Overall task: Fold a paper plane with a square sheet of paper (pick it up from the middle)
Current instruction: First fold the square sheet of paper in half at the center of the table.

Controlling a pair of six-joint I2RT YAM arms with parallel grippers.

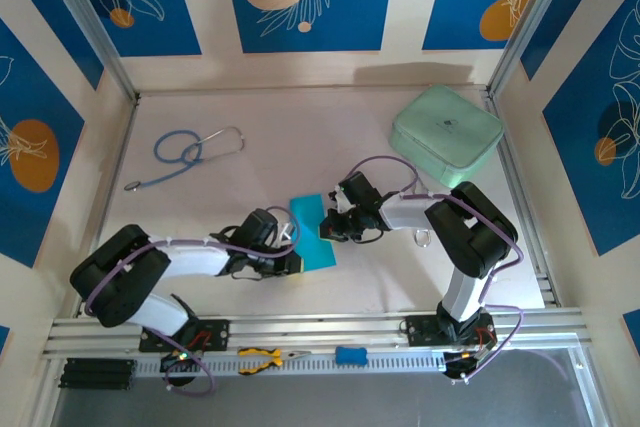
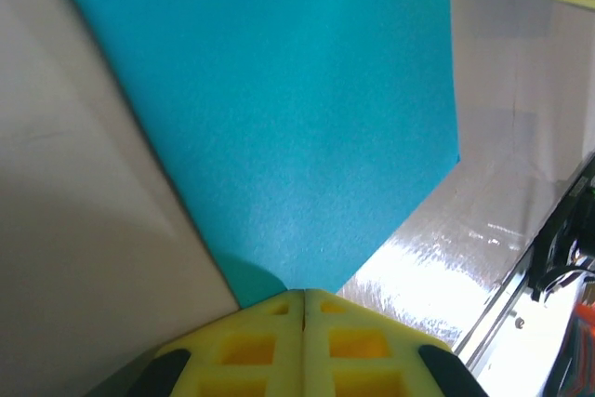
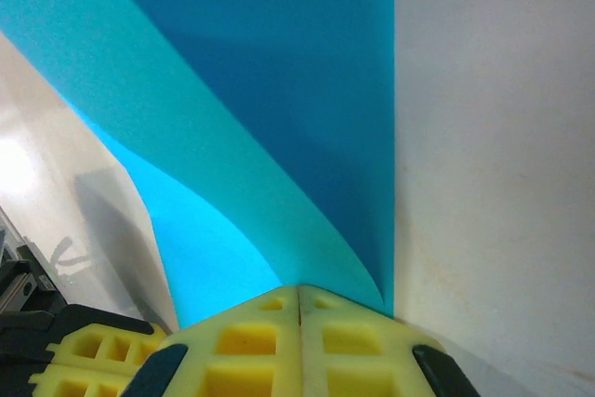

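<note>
The square sheet of paper (image 1: 312, 231) is bright cyan-blue and lies mid-table between the two arms. My left gripper (image 1: 296, 260) is shut on its near corner. In the left wrist view that paper (image 2: 288, 109) narrows to a point that ends in the closed seam of the left gripper (image 2: 304, 295). My right gripper (image 1: 329, 228) is shut on the paper's right edge. In the right wrist view the paper (image 3: 270, 109) curls up off the table into the closed right gripper (image 3: 299, 287).
A mint-green case (image 1: 446, 134) sits at the back right. A blue-tubed stethoscope (image 1: 188, 153) lies at the back left. Yellow-handled pliers (image 1: 264, 357) and a small blue block (image 1: 350, 355) rest on the front rail. The blue-panelled walls stand close on both sides.
</note>
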